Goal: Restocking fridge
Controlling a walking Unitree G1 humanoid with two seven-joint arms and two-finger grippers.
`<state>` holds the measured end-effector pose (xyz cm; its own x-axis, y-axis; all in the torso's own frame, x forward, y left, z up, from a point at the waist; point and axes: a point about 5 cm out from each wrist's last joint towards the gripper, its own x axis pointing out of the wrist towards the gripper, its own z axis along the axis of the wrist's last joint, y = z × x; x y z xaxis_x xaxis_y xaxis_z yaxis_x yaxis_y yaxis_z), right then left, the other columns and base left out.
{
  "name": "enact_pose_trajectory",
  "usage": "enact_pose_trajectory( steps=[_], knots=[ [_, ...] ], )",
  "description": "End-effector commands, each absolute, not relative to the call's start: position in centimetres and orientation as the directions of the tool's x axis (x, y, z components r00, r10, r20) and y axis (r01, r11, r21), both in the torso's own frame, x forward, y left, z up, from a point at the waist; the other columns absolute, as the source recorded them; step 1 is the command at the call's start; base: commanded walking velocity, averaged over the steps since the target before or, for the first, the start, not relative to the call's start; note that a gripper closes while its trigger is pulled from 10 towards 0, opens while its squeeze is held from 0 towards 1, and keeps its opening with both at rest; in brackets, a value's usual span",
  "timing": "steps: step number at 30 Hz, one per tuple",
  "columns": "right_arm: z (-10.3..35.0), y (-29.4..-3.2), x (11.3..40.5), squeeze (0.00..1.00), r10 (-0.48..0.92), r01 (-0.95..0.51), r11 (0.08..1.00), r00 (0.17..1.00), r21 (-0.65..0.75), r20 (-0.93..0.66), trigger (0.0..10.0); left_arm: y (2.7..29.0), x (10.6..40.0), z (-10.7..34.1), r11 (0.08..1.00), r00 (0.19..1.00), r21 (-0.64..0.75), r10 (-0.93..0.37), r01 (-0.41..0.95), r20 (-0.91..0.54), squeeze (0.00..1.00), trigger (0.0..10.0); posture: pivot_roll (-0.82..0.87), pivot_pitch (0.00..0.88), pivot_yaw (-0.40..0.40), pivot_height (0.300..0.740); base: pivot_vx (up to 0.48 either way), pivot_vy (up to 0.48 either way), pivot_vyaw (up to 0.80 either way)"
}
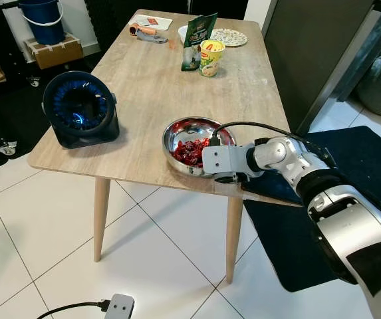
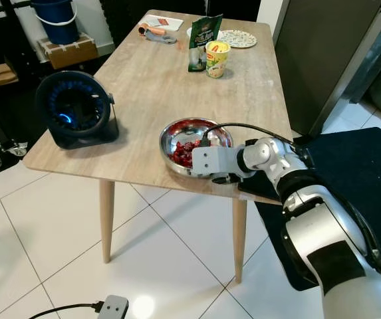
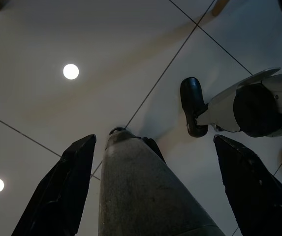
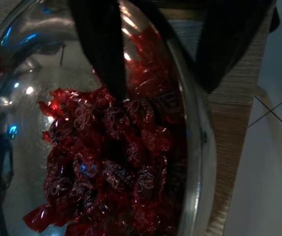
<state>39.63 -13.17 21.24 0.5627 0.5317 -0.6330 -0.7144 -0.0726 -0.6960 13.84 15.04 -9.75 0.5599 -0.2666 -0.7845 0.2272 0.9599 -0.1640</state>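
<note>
The right gripper [image 4: 160, 54] straddles the near rim of a shiny steel bowl [image 1: 180, 131] at the wooden table's [image 1: 150, 93] front edge, one finger inside, one outside, jaws parted across the rim. The bowl holds a heap of red foil-wrapped candies [image 4: 106, 162]. To the bowl's left stands a black fan [image 1: 80, 109], and farther back a yellow cup [image 1: 211, 57] and a green pouch [image 1: 198, 41].

The right tool [image 4: 165, 49] sits at the steel bowl [image 1: 177, 133], and its wrist housing covers the bowl's rim at 5 o'clock. In the right wrist view the fingers [image 4: 101, 44] are cut off at the top edge, and the bowl runs off the frame. The wrappers [image 4: 106, 167] carry print too blurred to read. Labels on the green bag [image 1: 199, 40] and yellow cup [image 1: 211, 57] at the worktop's [image 1: 143, 86] 12 o'clock end are too small to read.
</note>
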Motion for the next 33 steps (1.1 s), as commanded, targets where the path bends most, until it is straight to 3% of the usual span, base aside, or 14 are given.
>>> enact_pose_trajectory(
  steps=[1,2,3,10,11,12,13,14,26,33],
  knots=[
    [21.2,-13.2,39.6,0.0,0.519,-0.712,-0.096,0.561,-0.695,-0.646,3.6,14.3,6.7,-11.9,0.956,0.329,-0.233,-0.282,0.18,-0.901,0.0,10.0,0.03,0.193,-0.087,0.74,0.0,0.0,0.0],
    [21.2,-13.2,39.6,0.0,0.519,-0.712,-0.096,0.561,-0.695,-0.646,3.6,14.3,6.7,-11.9,0.956,0.329,-0.233,-0.282,0.18,-0.901,0.0,10.0,0.03,0.193,-0.087,0.74,0.0,0.0,0.0],
    [21.2,-13.2,39.6,0.0,0.517,-0.71,-0.1,0.562,-0.698,-0.645,10.0,14.3,6.7,-11.9,0.955,0.329,-0.234,-0.283,0.18,-0.901,0.0,10.0,0.02,0.194,-0.089,0.74,0.0,0.0,0.0],
    [21.3,-13.4,39.7,0.0,0.503,-0.695,-0.121,0.573,-0.709,-0.647,10.0,14.1,6.8,-11.9,0.954,0.331,-0.238,-0.286,0.18,-0.899,0.0,10.0,0.02,0.195,-0.089,0.74,0.0,0.0,0.0],
    [21.3,-13.4,39.7,0.0,0.501,-0.694,-0.124,0.573,-0.709,-0.648,8.7,14.1,6.8,-11.9,0.954,0.331,-0.238,-0.287,0.181,-0.899,0.0,10.0,0.02,0.195,-0.089,0.74,0.0,0.0,0.0],
    [21.3,-13.4,39.7,0.0,0.501,-0.694,-0.124,0.573,-0.709,-0.648,8.7,14.1,6.8,-11.9,0.954,0.331,-0.238,-0.287,0.181,-0.899,0.0,10.0,0.02,0.195,-0.089,0.74,0.0,0.0,0.0],
    [21.2,-13.4,39.7,0.0,0.501,-0.696,-0.128,0.57,-0.707,-0.652,0.6,14.1,6.8,-11.9,0.954,0.332,-0.238,-0.287,0.182,-0.899,0.0,10.0,0.02,0.195,-0.089,0.74,0.0,0.0,0.0],
    [21.2,-13.4,39.6,0.0,0.501,-0.696,-0.131,0.568,-0.706,-0.653,0.0,14.1,6.8,-11.9,0.954,0.332,-0.237,-0.287,0.183,-0.899,0.0,10.0,0.02,0.191,-0.088,0.74,0.0,0.0,0.0],
    [21.6,-13.8,39.7,0.0,0.501,-0.691,-0.134,0.572,-0.711,-0.65,0.0,14.1,7.1,-11.9,0.954,0.332,-0.232,-0.284,0.188,-0.899,0.0,10.0,0.02,0.171,-0.09,0.74,0.0,0.0,0.0],
    [22.9,-15.4,39.8,0.0,0.467,-0.686,-0.132,0.594,-0.716,-0.655,0.0,13.8,7.5,-11.8,0.952,0.335,-0.236,-0.291,0.196,-0.896,0.0,10.0,0.01,0.145,-0.092,0.74,0.0,0.0,0.0]
  ],
)
